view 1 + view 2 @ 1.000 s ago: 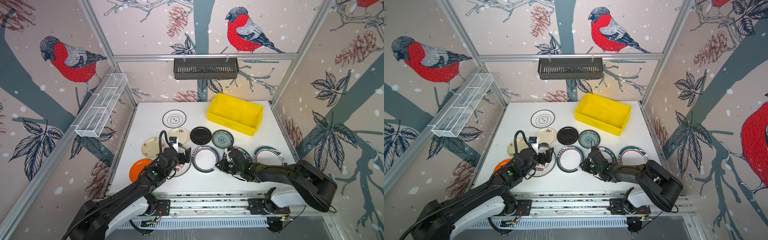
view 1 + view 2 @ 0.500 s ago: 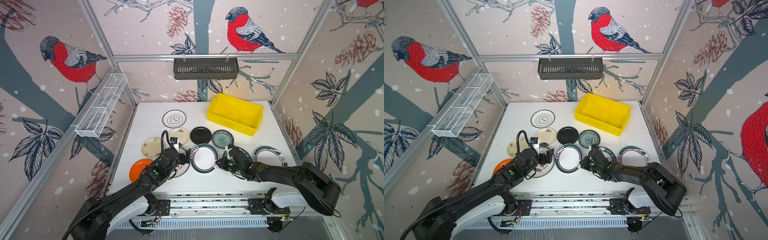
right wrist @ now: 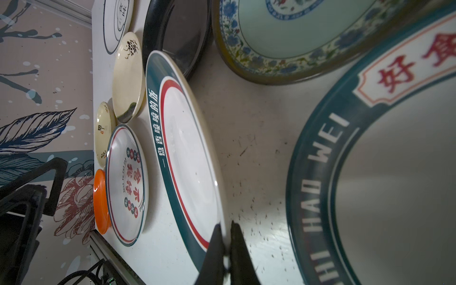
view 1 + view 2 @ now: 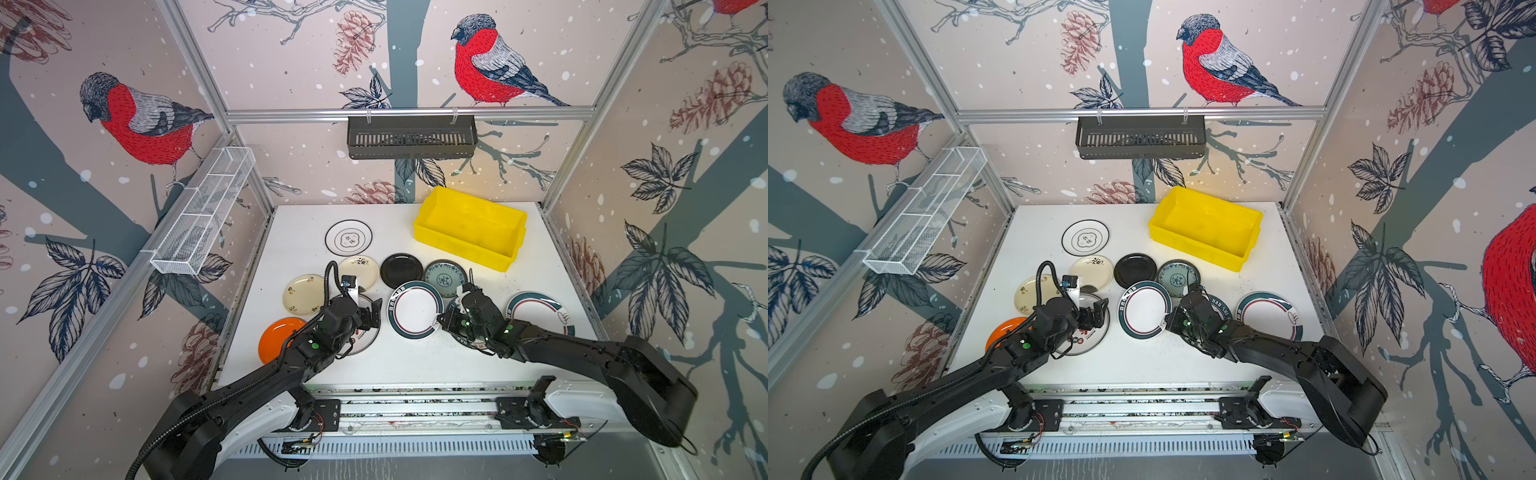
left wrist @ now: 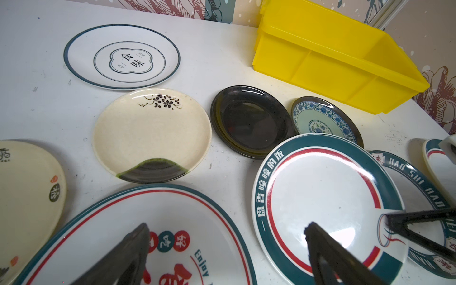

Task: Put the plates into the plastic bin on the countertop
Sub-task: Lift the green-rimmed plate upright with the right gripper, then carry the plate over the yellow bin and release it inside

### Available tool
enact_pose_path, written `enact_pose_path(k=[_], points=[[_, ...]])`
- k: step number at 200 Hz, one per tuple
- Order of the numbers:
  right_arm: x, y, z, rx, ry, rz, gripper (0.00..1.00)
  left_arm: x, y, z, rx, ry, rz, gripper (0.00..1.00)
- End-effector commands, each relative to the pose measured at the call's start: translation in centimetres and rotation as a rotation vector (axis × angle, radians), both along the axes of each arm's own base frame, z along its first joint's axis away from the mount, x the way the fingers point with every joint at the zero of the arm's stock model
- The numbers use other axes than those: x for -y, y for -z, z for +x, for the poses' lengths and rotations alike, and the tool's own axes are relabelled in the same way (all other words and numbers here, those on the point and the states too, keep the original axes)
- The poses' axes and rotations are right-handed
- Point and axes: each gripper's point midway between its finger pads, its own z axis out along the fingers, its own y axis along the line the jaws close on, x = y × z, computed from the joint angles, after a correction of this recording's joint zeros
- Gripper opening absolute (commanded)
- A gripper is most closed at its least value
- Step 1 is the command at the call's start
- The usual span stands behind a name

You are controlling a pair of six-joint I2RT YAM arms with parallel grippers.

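While your right pincer (image 3: pixel 225 225) grips the teal-rimmed plate (image 4: pixel 415 309) by its rim and your left pincer (image 5: pixel 227 227) gapes empty, you count ten plates (image 4: pixel 401 270), all outside the one yellow bin (image 4: pixel 465 243). It stands beyond both pincers.

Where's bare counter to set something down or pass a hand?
Free: the front strip of countertop between the plate row and the near rail; the back gap between the thin-ringed plate and the yellow bin; the back-left corner. Crowded: the middle row, rims touching or overlapping, right jaws shut on the green-rimmed plate there.
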Motion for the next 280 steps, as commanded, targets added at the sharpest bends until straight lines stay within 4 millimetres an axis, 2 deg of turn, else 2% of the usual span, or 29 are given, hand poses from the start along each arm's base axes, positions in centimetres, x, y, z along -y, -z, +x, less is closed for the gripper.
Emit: enact_pose_path(k=[1,52,152,225,267,280], points=[[0.3,-1.0,0.5,0.039,0.013,0.01,0.0,0.1,-1.1,0.3,0.037,-0.008,-0.022,0.97],[1.3,-1.6,0.7,0.068,0.003,-0.008,0.0,0.2,-1.5,0.3,0.048,-0.006,-0.037,0.97],[1.8,-6.1,1.7,0.164,0.009,0.071,0.0,0.6,-2.5,0.7,0.053,-0.007,-0.06,0.97],[3.9,-11.7,6.0,0.304,0.099,0.144,0.0,1.0,-2.9,1.2,0.056,-0.007,-0.064,0.97],[7.1,-15.7,10.1,0.384,0.231,0.175,0.0,1.1,-3.9,1.7,0.083,-0.013,-0.05,0.97],[8.2,-16.4,11.7,0.392,0.273,0.172,0.0,1.2,-4.2,1.9,0.095,-0.013,-0.049,0.97]])
